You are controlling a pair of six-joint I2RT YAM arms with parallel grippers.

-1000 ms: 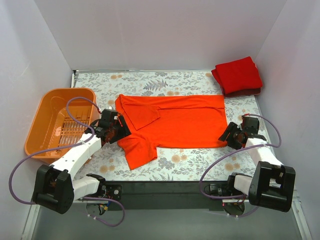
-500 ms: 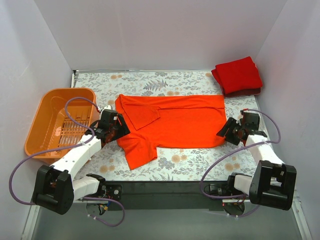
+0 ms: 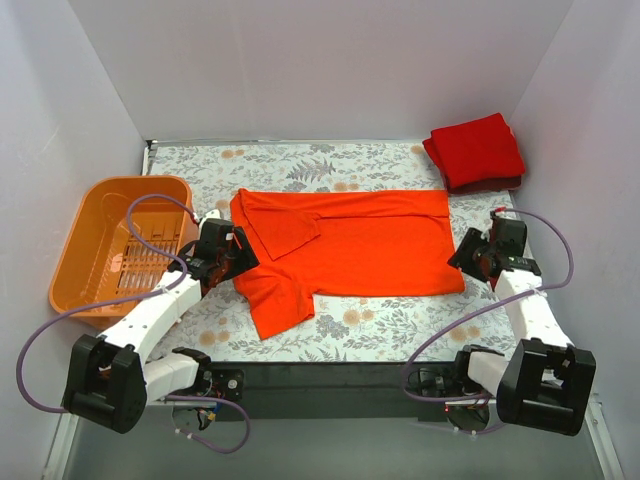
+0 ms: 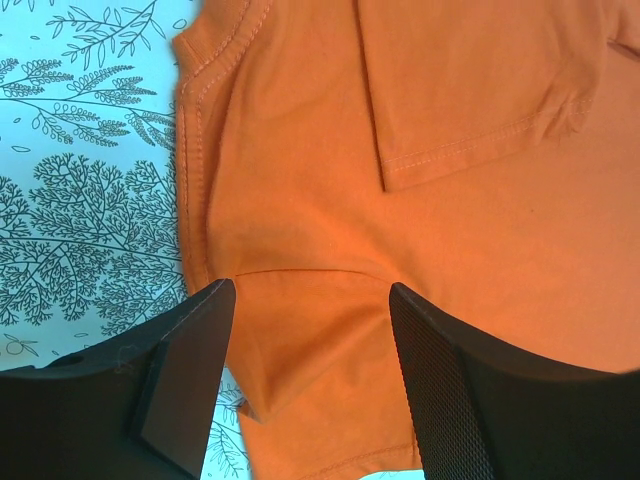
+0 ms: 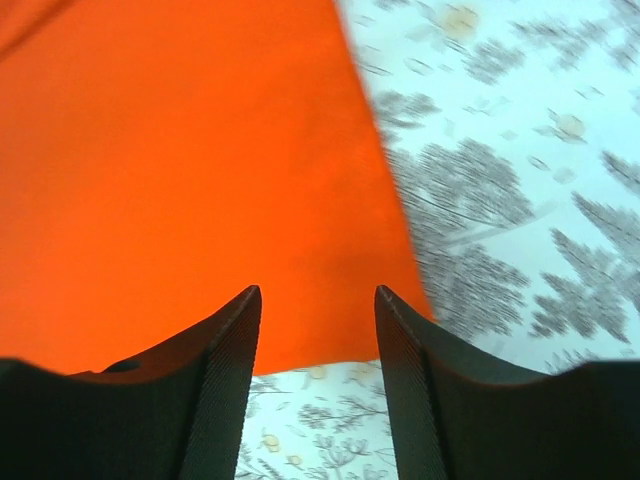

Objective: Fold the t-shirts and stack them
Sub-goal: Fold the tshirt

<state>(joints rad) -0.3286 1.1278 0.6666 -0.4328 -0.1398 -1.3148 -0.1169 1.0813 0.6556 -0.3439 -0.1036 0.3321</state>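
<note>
The bright orange-red t-shirt [image 3: 360, 245] lies spread flat mid-table, hem to the right. Its far sleeve [image 3: 285, 228] is folded onto the body and its near sleeve [image 3: 275, 305] sticks out toward the front. A deeper red t-shirt [image 3: 475, 152] sits folded at the back right corner. My left gripper [image 3: 238, 256] hovers open over the shirt's left edge; in the left wrist view the gripper [image 4: 312, 290] straddles cloth [image 4: 430, 200] beside the sleeve seam. My right gripper [image 3: 466, 255] is open over the hem's near corner [image 5: 330, 330], nothing pinched.
A rigid orange plastic basket [image 3: 85, 215] stands at the left edge, partly off the floral tablecloth [image 3: 380, 325]. White walls close in the back and both sides. Purple cables loop from both arms.
The right gripper has moved away from its base and slightly right along the hem, and its jaws have narrowed a little. The left arm has barely shifted. The orange-red shirt's near hem corner has shifted slightly right; otherwise the shirts have not moved.
</note>
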